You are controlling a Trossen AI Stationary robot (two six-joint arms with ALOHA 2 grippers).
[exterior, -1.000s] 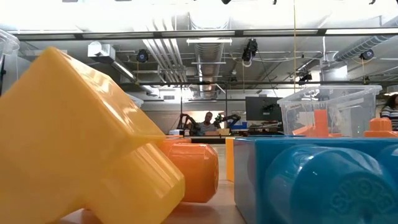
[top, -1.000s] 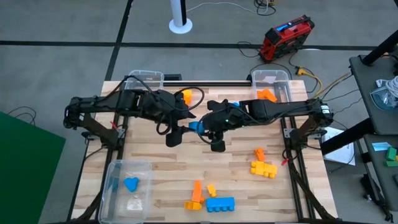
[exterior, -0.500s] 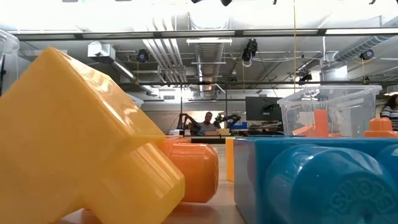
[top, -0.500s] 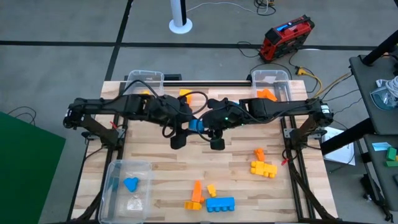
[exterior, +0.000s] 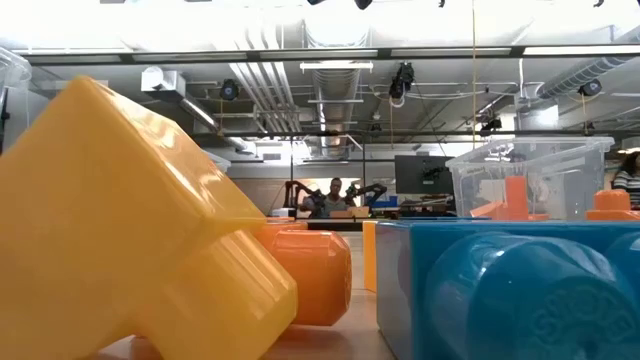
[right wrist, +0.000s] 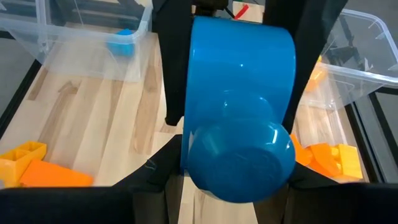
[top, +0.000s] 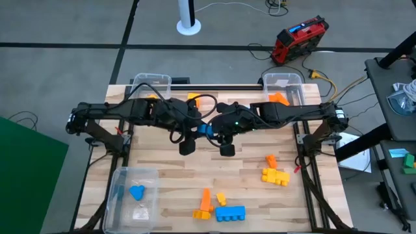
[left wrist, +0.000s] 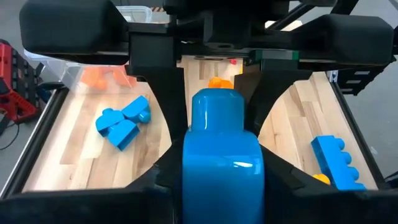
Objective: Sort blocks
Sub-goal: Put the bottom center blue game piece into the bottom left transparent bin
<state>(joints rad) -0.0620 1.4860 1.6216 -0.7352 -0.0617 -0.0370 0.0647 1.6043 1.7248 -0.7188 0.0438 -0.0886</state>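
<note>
Two grippers, my left gripper (top: 195,129) and my right gripper (top: 214,132), meet above mid-table, both pinching one blue block (top: 205,130): a handover, I judge. Next, one set of fingers should let go, then the other carries it to the bin (top: 121,188) holding blue.

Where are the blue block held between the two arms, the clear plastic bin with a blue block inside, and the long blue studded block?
blue block held between the arms (left wrist: 219,149), left wrist view, its front face.
clear plastic bin (top: 121,177), high view, its rim.
long blue studded block (top: 230,212), high view, its top.
</note>
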